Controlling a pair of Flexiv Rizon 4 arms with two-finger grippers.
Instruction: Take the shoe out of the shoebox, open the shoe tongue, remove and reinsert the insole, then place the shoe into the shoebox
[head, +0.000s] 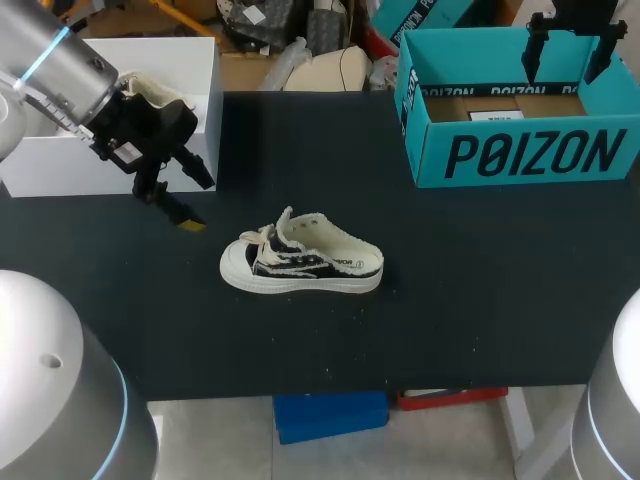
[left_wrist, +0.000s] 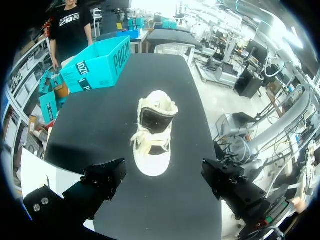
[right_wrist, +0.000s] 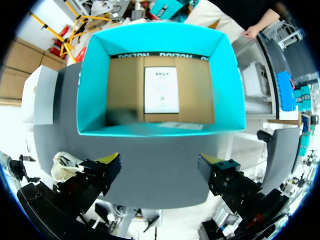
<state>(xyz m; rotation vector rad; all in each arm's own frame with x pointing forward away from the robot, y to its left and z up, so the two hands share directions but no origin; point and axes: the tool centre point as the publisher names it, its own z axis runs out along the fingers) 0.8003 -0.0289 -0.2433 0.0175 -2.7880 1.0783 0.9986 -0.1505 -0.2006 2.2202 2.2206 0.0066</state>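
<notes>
A black, matte table (head: 480, 290) stretches wide across the scene, its surface dull and dark from edge to edge. A plain white rectangular box (head: 60, 160) sits on the table at its rear left corner, one long side facing forward. The faces that show are smooth and unmarked.

Both arms held with jaws spread wide, gripping nothing.
The left arm (head: 60, 70) comes in from the left and slants down, its jaws parted well above the worktop. The right arm (head: 572, 18) hangs at the far right, its jaws parted and pointing straight down.
</notes>
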